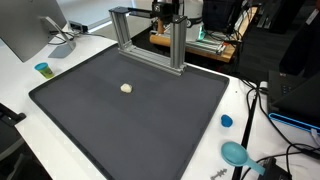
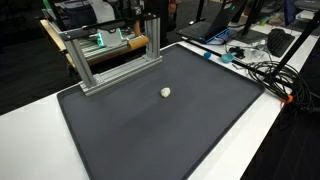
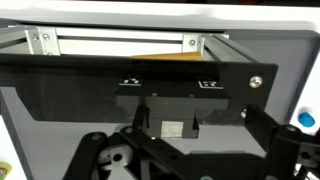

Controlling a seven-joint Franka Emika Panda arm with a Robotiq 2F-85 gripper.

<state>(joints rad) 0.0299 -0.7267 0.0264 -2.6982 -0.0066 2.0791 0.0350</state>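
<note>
A small cream lump lies alone on the dark grey mat, in both exterior views (image 1: 126,88) (image 2: 165,92). My gripper (image 1: 166,12) is high at the back of the table, above the aluminium frame (image 1: 150,38) and far from the lump. In the wrist view the gripper (image 3: 190,150) has its black fingers spread wide apart with nothing between them. It looks down on the mat (image 3: 60,110) and the frame (image 3: 120,40). The lump does not show in the wrist view.
The mat (image 1: 130,120) lies on a white table. A blue cap (image 1: 226,121), a teal scoop (image 1: 236,153) and cables (image 1: 262,100) lie at one side. A teal cup (image 1: 42,69) and a monitor (image 1: 30,30) stand at the other. More cables (image 2: 262,66) show by the mat edge.
</note>
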